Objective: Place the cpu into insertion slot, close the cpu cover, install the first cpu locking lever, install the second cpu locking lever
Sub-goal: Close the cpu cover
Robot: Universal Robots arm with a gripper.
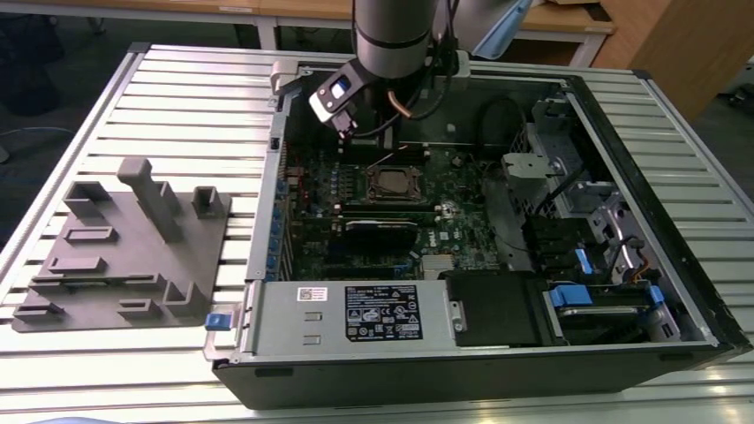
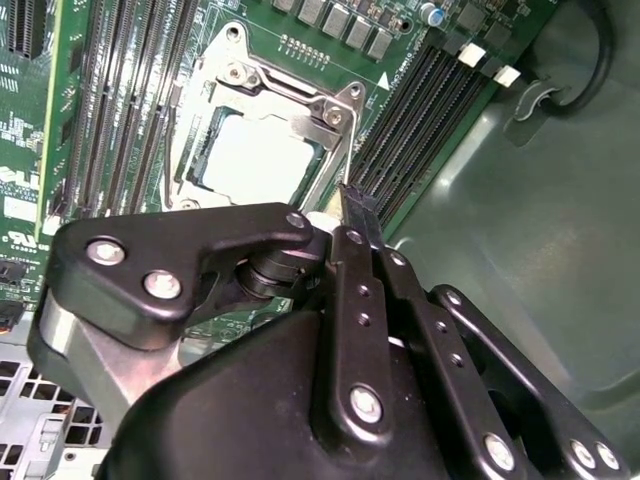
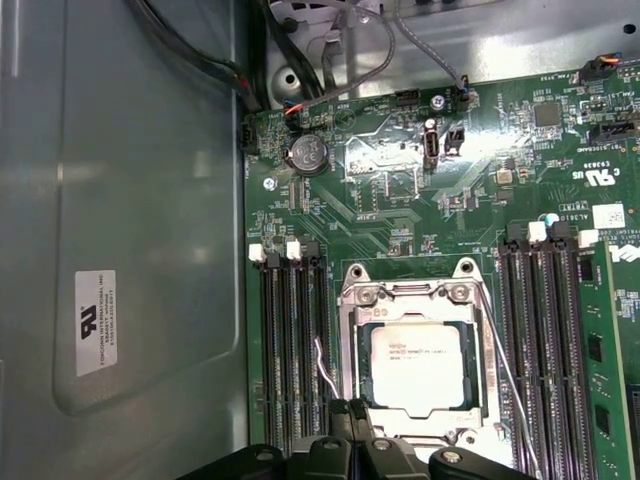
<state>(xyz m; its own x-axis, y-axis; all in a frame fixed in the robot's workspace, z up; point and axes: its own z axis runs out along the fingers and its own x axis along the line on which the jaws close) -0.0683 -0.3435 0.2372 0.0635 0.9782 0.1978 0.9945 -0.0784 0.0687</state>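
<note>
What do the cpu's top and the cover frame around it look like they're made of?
The cpu top looks like dull silver-grey metal, matte, with a soft even sheen in both wrist views. The cpu cover looks like thin bright metal, possibly stamped steel, since it glints sharply along its edges and bends.

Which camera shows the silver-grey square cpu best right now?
The first wrist view: the flat square silver-grey cpu faces it squarely, whole. The second wrist view catches the cpu obliquely, under glare; the exterior view shows the cpu from afar.
</note>
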